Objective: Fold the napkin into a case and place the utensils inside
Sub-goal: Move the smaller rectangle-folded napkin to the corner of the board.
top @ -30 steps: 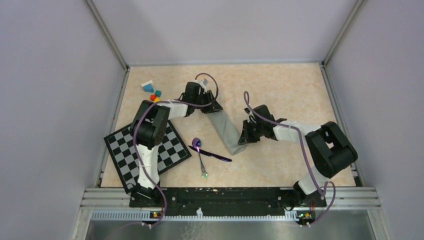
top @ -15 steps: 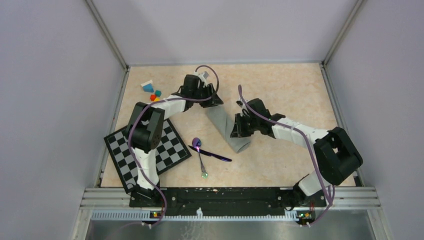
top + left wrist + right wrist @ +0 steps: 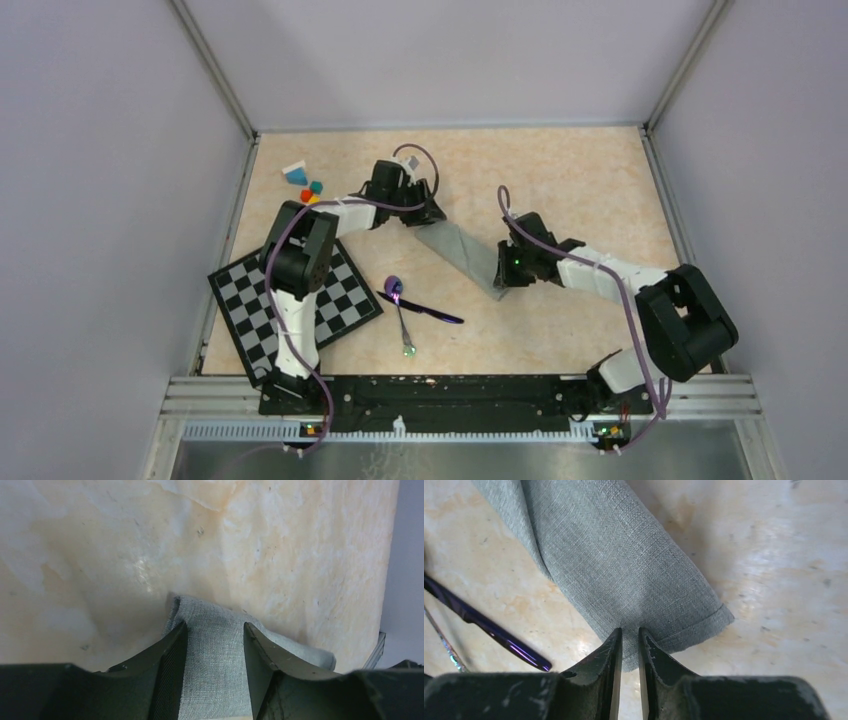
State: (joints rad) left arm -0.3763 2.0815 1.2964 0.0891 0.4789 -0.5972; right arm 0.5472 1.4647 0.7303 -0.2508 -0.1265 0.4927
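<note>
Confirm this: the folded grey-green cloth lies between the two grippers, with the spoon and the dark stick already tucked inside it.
Not right. The folded cloth does lie between the left gripper and the right gripper, but the spoon and the dark stick are not inside it. They lie crossed on the table near the checkered board, as the top external view shows.

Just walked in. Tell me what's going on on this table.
Two robot arms are working a grey-green napkin, already folded into a narrow strip lying diagonally on the table. The left gripper sits at its far end with jaws apart. The right gripper is at its near end, jaws nearly together, and I cannot tell whether they pinch the cloth. The spoon and the dark stick-like piece lie crossed nearby, not yet inside.
</note>
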